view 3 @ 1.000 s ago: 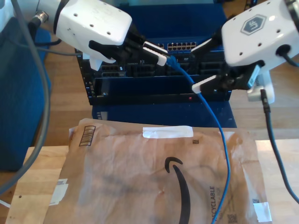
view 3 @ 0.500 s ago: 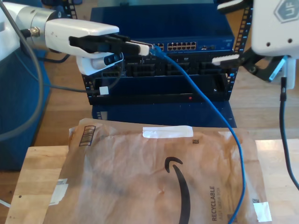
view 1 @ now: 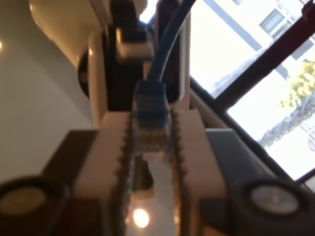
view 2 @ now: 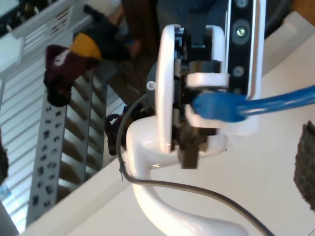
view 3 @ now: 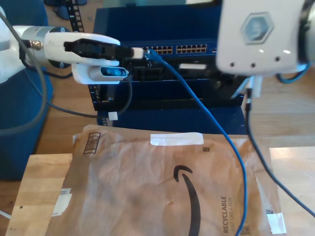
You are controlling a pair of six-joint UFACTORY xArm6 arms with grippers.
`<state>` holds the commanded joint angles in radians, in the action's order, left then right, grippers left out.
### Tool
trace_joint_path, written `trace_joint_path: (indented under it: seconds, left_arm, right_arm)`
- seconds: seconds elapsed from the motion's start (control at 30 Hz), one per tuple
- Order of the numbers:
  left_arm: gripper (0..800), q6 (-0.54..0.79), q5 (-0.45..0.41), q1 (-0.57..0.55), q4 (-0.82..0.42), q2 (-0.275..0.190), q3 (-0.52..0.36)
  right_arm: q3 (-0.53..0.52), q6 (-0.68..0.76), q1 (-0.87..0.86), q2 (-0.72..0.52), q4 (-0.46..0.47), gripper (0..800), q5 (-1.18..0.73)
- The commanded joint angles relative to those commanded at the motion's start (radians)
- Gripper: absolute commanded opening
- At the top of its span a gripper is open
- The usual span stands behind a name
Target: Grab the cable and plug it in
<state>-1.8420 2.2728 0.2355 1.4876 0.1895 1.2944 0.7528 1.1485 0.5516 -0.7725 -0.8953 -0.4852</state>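
wooden tabletop (view 3: 37, 182) carries a crumpled brown paper mailer (view 3: 167, 187), and behind it stands a dark blue rack (view 3: 123, 22) with a row of network ports (view 3: 179, 49). the cable (view 3: 206, 118) is thin and bright blue, with a see-through blue plug (view 1: 151, 123) at its end. my first gripper (view 3: 139, 52), at the exterior view's left, is clamped on that plug, its toothed fingers (view 1: 189, 147) pressing both sides. the plug points level toward the ports, just beside them; from there the cable runs down toward the exterior view's lower right, over the mailer. compared with half a second ago, the plug sits closer to the port row. my second gripper is open and empty, and its camera sees the first gripper (view 2: 216, 105) holding the cable (view 2: 275, 103).
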Motion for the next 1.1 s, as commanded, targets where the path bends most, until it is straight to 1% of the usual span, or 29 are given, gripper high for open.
trace_joint_path:
  seconds: [0.13,0.27,0.33,0.37,0.6,0.7,0.83,0.93,1.1]
  left_arm:
    - [13,0.0,0.014,0.002,0.012,0.008,0.0]
    - [13,0.002,0.028,0.011,0.021,0.017,-0.002]
    - [13,0.002,0.04,0.011,0.031,0.018,-0.002]
    - [14,0.002,0.041,0.011,0.037,0.02,-0.003]
    - [18,0.002,0.061,0.021,0.041,0.02,-0.02]
    - [24,0.002,0.063,0.021,0.041,0.018,-0.028]
    - [24,0.002,0.063,0.021,0.041,0.017,-0.029]
    - [28,0.002,0.064,0.02,0.043,0.017,-0.028]
    - [31,0.002,0.071,0.017,0.041,0.017,-0.025]
  right_arm:
    - [-0.012,0.0,0.031,0.003,0.0,796,0.028]
    - [-0.04,-0.002,0.12,-0.002,0.002,792,0.066]
    - [-0.043,-0.014,0.155,0.005,0.012,757,0.13]
    - [-0.048,-0.017,0.167,0.009,0.018,752,0.147]
    - [-0.055,-0.018,0.169,0.049,0.021,703,0.193]
    - [-0.055,-0.018,0.17,0.052,0.021,650,0.236]
    - [-0.052,-0.018,0.17,0.063,0.02,606,0.249]
    - [-0.052,-0.017,0.17,0.064,0.02,594,0.259]
    - [-0.049,-0.015,0.18,0.066,0.018,538,0.259]
